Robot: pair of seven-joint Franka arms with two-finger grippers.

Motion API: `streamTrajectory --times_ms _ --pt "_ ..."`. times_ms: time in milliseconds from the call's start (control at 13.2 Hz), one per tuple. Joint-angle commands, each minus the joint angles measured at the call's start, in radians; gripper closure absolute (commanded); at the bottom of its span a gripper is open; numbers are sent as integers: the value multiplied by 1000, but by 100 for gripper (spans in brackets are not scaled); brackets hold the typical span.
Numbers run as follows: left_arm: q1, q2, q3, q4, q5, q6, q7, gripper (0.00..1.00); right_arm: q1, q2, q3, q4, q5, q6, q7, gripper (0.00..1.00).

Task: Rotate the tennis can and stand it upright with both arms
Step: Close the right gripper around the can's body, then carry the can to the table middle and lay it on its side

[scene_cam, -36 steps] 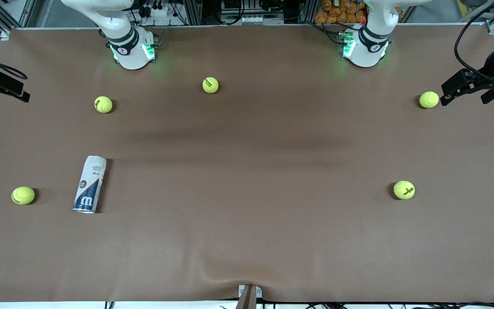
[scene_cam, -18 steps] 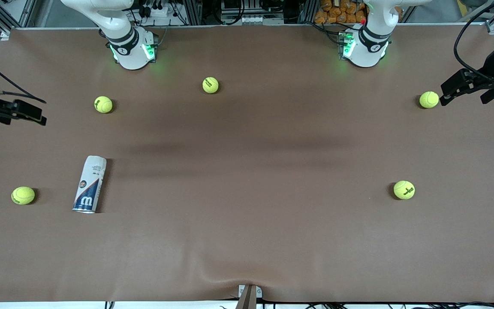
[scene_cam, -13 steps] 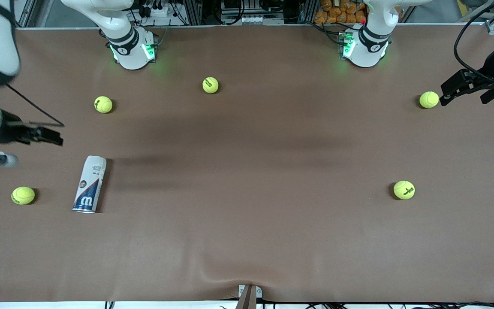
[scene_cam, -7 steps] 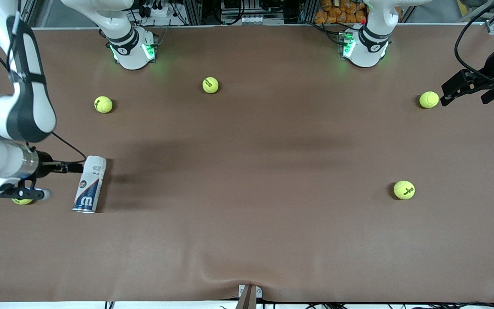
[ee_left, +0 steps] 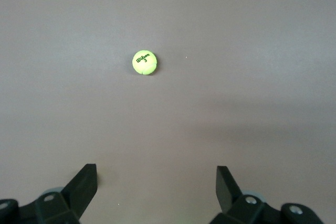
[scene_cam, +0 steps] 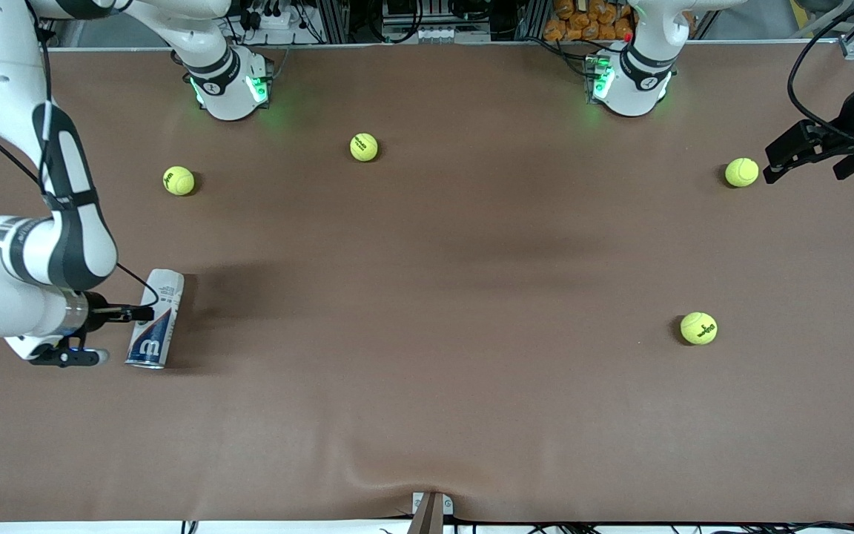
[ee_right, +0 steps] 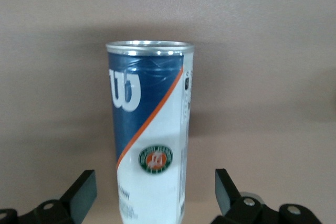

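I've swung the right gripper (ee_right: 155, 192) in beside the lying can (scene_cam: 155, 319) at its nine o'clock, jaws spread (left gripper (ee_left: 156, 184) waits, spread too), ready to grip.

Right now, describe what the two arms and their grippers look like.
Both arms are white with rounded joints, black bands and green-lit bases. A thin black cable runs along the right arm. The right gripper and left gripper are black, with two flat angular fingers.
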Motion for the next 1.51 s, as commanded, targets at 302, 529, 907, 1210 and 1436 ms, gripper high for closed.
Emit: streamTrajectory --times_ms 302,529,907,1210,1436 --pt "8 -1 -4 10 -13 -11 -10 0 -2 57 13 -57 2 85 -12 0" --pt "8 -1 -2 10 -13 -11 -10 0 -3 59 13 -62 2 87 -12 0" --pt "8 -1 -2 10 -13 -11 -7 0 0 60 13 -59 -4 81 -18 45" --pt "8 -1 -2 10 -13 -11 -8 0 50 54 13 16 -12 76 -239 38" --pt "8 -1 -2 10 -13 -11 -8 0 145 48 19 36 -3 77 -420 37"
